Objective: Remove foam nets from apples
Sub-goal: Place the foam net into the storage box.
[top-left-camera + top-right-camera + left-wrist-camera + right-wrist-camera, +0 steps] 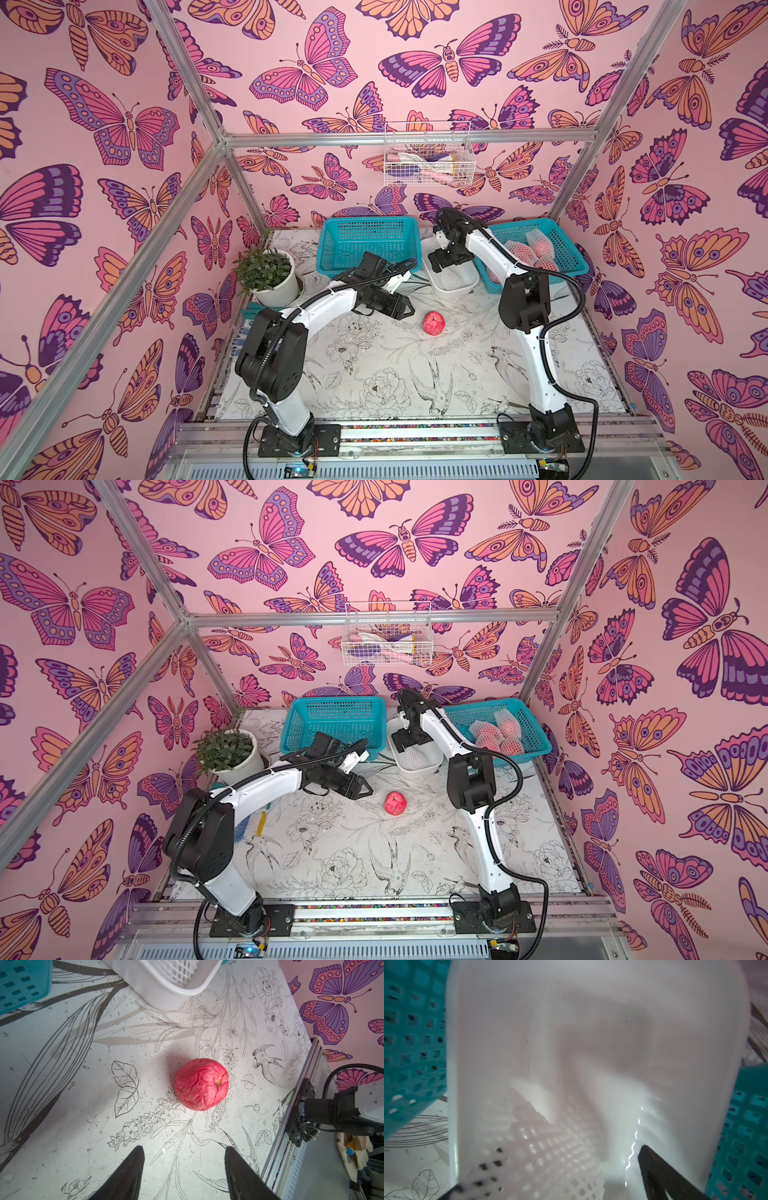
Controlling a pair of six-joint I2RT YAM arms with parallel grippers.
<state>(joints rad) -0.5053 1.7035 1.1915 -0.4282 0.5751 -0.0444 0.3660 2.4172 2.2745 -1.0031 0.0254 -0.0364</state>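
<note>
1. The right gripper (446, 266) hangs over the white tray (455, 291) with its jaws spread wide, and I see nothing pinched between them. In the right wrist view one foam net (550, 1147) lies in the tray under it and overlaps one finger, so I cannot say the net is wholly clear of the jaws.
2. The left gripper (184, 1148) is part open and carries nothing. It hovers low over the table (83, 1105), pointed at the bare apple (201, 1084), near it but not touching.
3. My reading of the layout: the tray collects the stripped nets, which is why the right arm parts its jaws there. The bare apple sits alone mid-table between the arms, and the left jaws are only part open.
4. The teal basket beyond the left arm (370, 245) shows nothing inside — I take it as the place for unwrapped apples.
5. My count:
   - two grippers, one spread wide, one part open
   - one bare apple
   - one loose net
   - one tray
   - two teal baskets
   - at least three netted apples (507, 725) in the right-hand teal basket (571, 253) — the right arm hides part of the pile
</note>
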